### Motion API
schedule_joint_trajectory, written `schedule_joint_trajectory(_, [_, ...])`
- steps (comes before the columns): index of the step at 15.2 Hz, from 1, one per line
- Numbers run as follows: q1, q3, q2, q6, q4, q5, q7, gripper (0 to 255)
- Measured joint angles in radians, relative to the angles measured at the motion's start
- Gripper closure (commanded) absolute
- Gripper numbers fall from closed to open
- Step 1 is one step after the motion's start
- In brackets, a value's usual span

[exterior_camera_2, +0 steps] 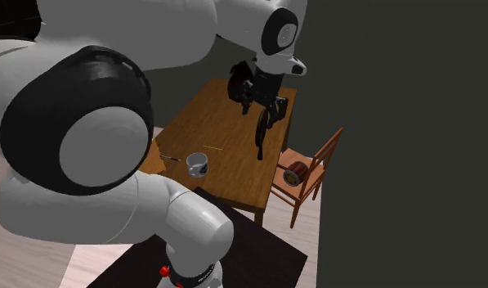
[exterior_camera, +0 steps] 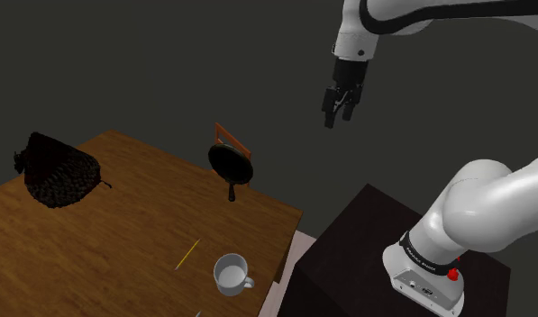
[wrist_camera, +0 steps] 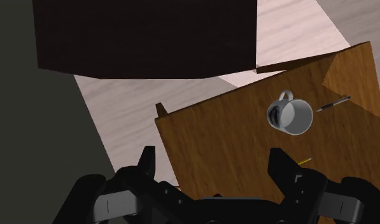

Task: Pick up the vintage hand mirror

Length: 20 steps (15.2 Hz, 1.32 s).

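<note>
My gripper (exterior_camera: 341, 108) was open, empty, above wooden table (exterior_camera: 123, 243), black hand mirror (exterior_camera: 231, 166) at its edge by chair (exterior_camera_2: 325, 154), dark grey wall (exterior_camera: 168, 63) behind

It looked like a home's dining corner: a wooden table (exterior_camera: 123, 225) held a pale mug (exterior_camera: 232, 274), a wooden chair (exterior_camera_2: 311, 176) stood just beside the table, a dark wall (exterior_camera: 168, 63) behind it
</note>
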Motion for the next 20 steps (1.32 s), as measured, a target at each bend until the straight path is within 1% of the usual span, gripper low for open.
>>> schedule_joint_trajectory(5, [0.027,0.031,0.163,0.132,0.054,-0.006,-0.023,0])
schedule_joint_trajectory(10, [0.053,0.064,0.342,0.241,0.146,-0.022,-0.034,0])
schedule_joint_trajectory(18, [0.093,0.109,0.608,0.363,0.324,-0.076,-0.035,0])
schedule_joint_trajectory(20, [0.104,0.117,0.693,0.369,0.41,-0.097,-0.032,0])
